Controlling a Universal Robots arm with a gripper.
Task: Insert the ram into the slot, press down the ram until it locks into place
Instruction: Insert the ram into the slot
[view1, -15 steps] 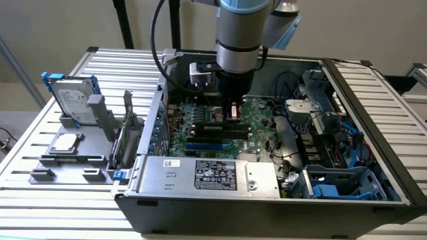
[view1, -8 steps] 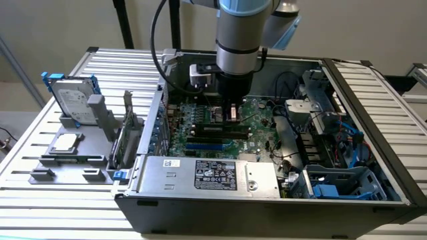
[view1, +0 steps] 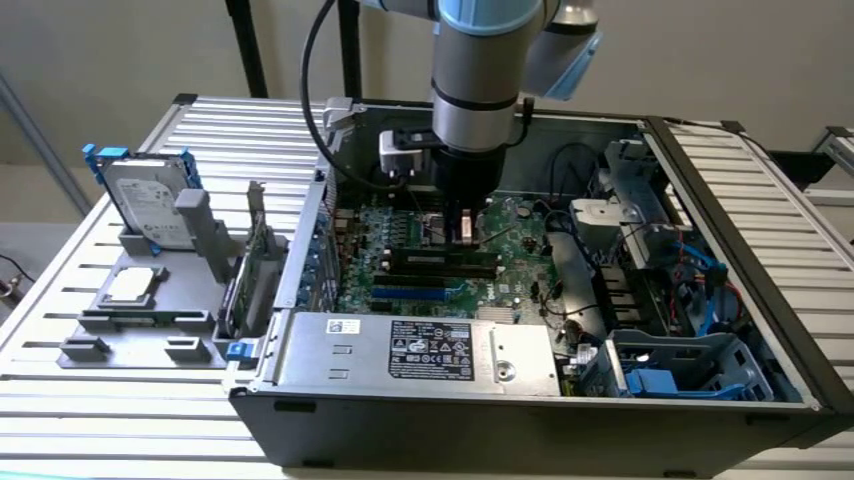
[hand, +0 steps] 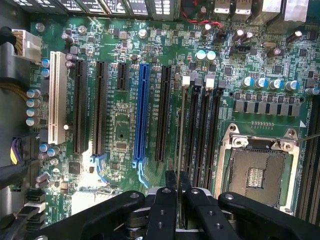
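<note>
Evidently my fingers (hand: 169, 195) were clamped on the ram (hand: 180, 130), lined over the motherboard's (hand: 120, 130) slot (hand: 191, 135), with insertion unfinished, I judged.

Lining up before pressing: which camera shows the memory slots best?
Wrist view: the memory slots lie nearly full length from above, the ram edge-on in the claw. The exterior view shows those slots slanted, below the claw.

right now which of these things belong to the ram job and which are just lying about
in the job: ram, held edge-on in the end effector; black memory slots
just lying about: hard drive, power supply, blue expansion slot, CPU socket
</note>
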